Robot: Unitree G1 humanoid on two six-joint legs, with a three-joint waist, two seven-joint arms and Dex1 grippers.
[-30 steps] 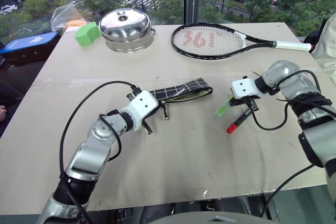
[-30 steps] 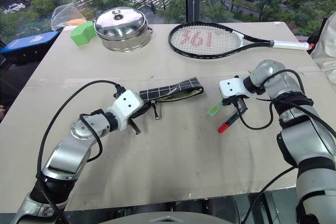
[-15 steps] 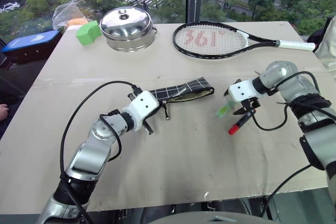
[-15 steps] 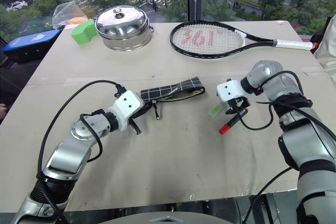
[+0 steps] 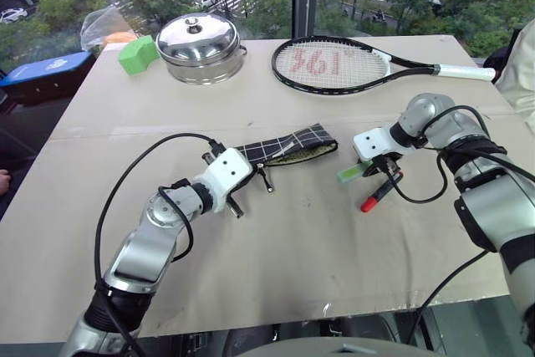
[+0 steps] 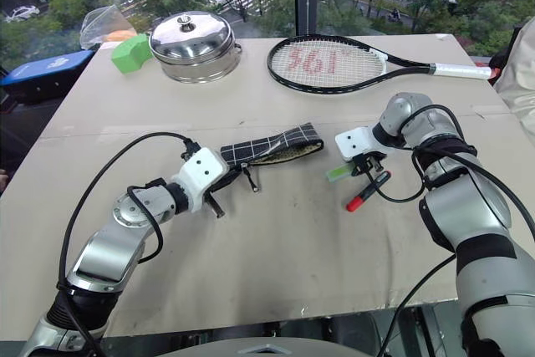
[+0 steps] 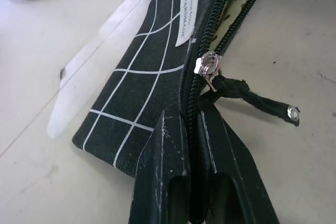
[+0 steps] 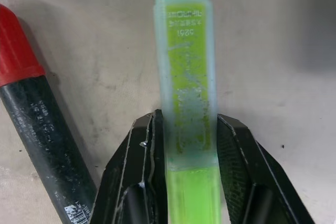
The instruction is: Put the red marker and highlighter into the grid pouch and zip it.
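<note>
The highlighter (image 8: pixel 186 98) sits clamped between the right fingers (image 8: pixel 128 177); red marker (image 8: pixel 37 129) alongside.

The grid pouch (image 5: pixel 286 145), black with white lines, is laid flat with its zipper partly open. The pale-green highlighter (image 8: pixel 187 108) is pinched at the pouch's three o'clock, and the red-capped black marker (image 5: pixel 374 196) is laid just beside it.

The left gripper (image 7: pixel 191 129) is pinched tight on the grid pouch's (image 7: pixel 147 82) end. The right gripper (image 8: pixel 190 135) points steeply down, fingers clasping the highlighter (image 8: pixel 186 93).
</note>
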